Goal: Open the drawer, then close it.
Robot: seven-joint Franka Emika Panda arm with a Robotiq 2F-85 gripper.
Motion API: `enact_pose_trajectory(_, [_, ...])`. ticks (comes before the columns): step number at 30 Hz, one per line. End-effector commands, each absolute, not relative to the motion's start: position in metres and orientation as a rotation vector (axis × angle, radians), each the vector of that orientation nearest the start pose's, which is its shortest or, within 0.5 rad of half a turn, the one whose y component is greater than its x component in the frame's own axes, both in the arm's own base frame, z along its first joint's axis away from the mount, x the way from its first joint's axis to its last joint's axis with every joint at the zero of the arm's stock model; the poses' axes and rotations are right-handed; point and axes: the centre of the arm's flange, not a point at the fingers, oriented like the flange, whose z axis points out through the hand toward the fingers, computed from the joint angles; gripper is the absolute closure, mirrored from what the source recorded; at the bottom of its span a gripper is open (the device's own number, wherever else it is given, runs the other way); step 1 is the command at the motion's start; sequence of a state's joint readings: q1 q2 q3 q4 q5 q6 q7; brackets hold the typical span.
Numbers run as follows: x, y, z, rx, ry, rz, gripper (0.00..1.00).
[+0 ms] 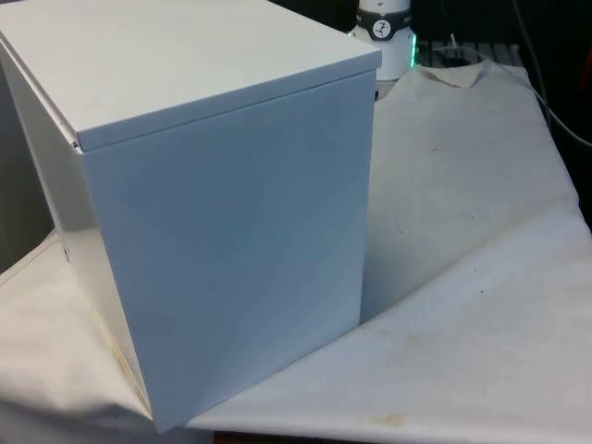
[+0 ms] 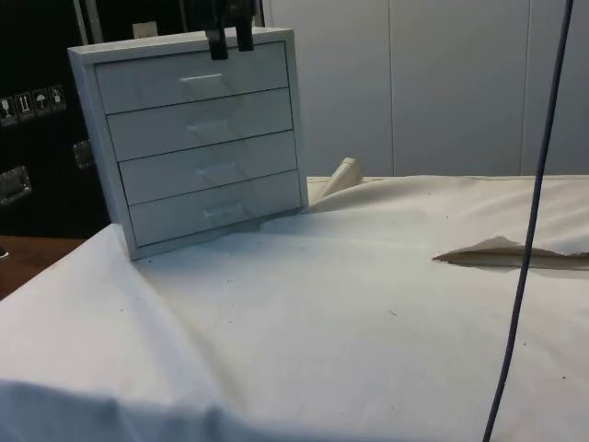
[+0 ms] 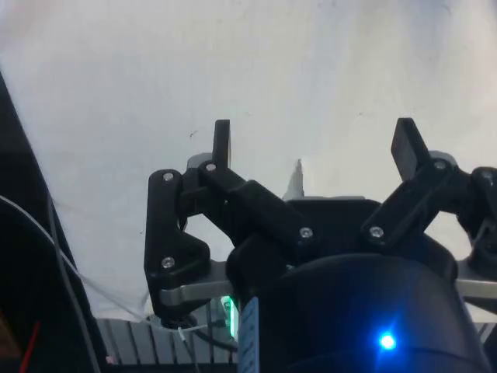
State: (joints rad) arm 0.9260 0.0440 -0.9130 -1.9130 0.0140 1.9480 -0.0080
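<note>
Drawers: where the side view meets its face, the white box-shaped chest of four drawers (image 2: pixel 198 147) shows four flat fronts stacked one above another, all flush and closed, parted by thin dark seams.
Handles: each front carries a small pale bar handle at its middle; the top drawer's handle (image 2: pixel 202 79) is the plainest to see, the lower ones faint against the glossy white.
Chest shape: straight-edged, smooth and painted, with a flat top slab that overhangs slightly; in the front view it turns its plain, unbroken back and side (image 1: pixel 231 240) to the camera, with a faint blue cast.
Chest position: it stands on the counter's cloth at the front view's left, taking up much of that picture, and at the left of the side view.
Fingers: the black two-finger gripper (image 2: pixel 230 39) hangs in front of the chest, its fingertips overlapping the top drawer in the side view; in the wrist view its two slim, square-tipped black fingers (image 3: pixel 222 144) stand wide apart, released, with bare cloth between them and nothing held.
Counter: the white cloth (image 2: pixel 368 304) is matt and woven, lightly wrinkled, with small dark specks; one corner is folded up behind the chest.
Cable: a thin dark cable (image 2: pixel 534 221) hangs down at the side view's right.
</note>
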Motion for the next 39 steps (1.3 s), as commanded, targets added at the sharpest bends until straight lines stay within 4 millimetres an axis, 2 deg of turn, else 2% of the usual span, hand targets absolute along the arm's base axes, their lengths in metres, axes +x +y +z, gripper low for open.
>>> enact_pose_trajectory(1, [0.569, 0.018, 0.479, -3.174, -0.029, -0.026, 0.00])
enact_pose_trajectory(8, [0.566, 0.028, 0.478, -3.203, -0.072, -0.023, 0.00])
enact_pose_trajectory(15, [0.565, 0.029, 0.477, -3.217, -0.104, -0.003, 0.00])
enact_pose_trajectory(24, [0.558, 0.021, 0.480, -3.256, -0.156, -0.013, 0.00])
enact_pose_trajectory(39, [0.563, 0.009, 0.474, -3.284, -0.253, -0.195, 0.00])
